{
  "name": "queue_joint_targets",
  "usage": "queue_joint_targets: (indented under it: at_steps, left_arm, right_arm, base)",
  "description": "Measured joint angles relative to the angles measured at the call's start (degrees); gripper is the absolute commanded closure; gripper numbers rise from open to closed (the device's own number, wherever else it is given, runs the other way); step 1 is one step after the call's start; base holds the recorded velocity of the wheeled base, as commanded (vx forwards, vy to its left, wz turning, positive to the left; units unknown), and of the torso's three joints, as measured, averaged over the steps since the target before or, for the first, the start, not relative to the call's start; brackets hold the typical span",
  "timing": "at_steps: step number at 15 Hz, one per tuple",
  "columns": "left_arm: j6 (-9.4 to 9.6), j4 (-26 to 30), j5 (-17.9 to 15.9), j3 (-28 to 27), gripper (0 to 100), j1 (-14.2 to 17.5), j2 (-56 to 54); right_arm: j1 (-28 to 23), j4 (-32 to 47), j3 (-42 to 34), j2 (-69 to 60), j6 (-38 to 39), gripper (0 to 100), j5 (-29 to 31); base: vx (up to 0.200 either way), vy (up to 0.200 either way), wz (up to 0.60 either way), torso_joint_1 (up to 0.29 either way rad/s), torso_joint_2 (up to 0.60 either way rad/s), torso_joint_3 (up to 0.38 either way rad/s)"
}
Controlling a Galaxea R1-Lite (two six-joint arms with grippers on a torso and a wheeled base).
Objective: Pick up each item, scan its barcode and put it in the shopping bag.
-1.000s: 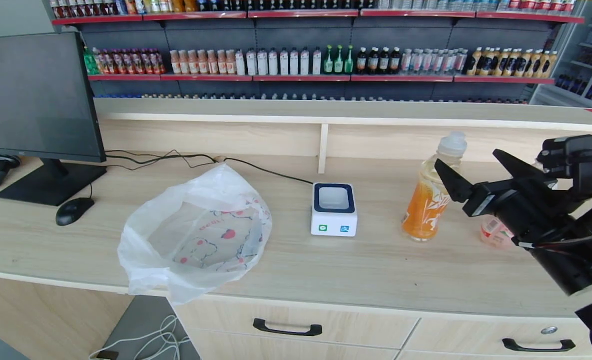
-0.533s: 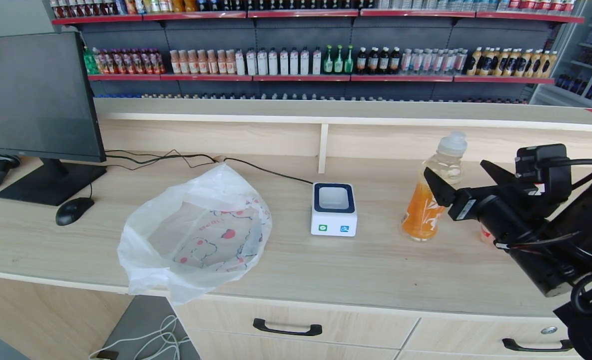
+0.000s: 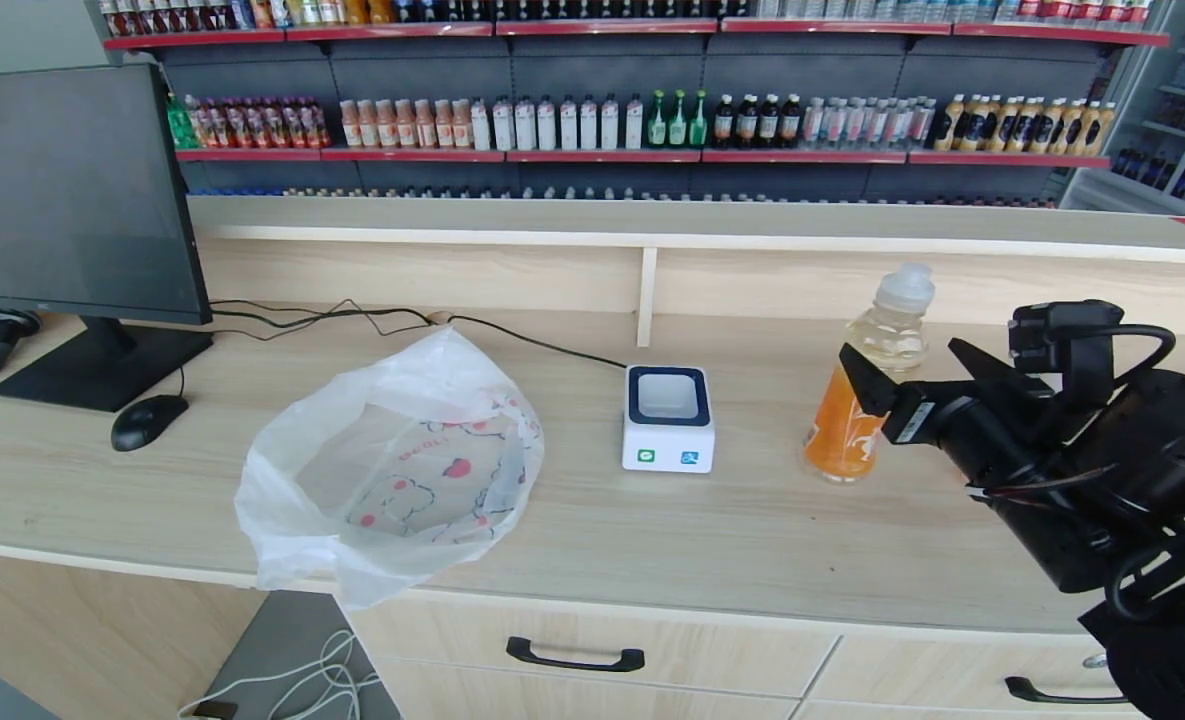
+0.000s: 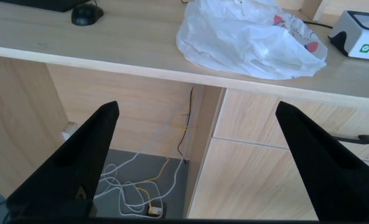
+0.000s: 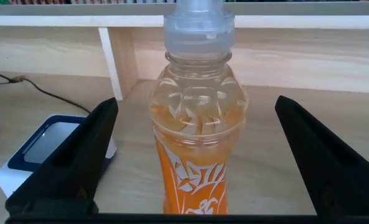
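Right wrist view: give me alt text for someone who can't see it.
An upright orange drink bottle stands on the wooden counter, centred inside the open right gripper, not touched. A white barcode scanner sits beside it.

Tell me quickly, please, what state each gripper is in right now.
Left gripper: open, holding nothing.
Right gripper: open, holding nothing, lined up on the bottle.
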State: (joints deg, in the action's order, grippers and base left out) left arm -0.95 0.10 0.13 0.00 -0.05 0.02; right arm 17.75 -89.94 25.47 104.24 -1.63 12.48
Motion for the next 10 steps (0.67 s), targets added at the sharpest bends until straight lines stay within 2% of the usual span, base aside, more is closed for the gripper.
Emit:
queue_joint_targets:
  at_steps: [10]
  left_arm:
    - [0.0,-0.05,0.02,0.0,0,0.05,0.0]
  right_arm:
    - [-1.52,0.0,3.91,5.32,1.19,0,-0.15]
  base:
    - [0.0,0.0,0.0,0.0,0.0,0.0]
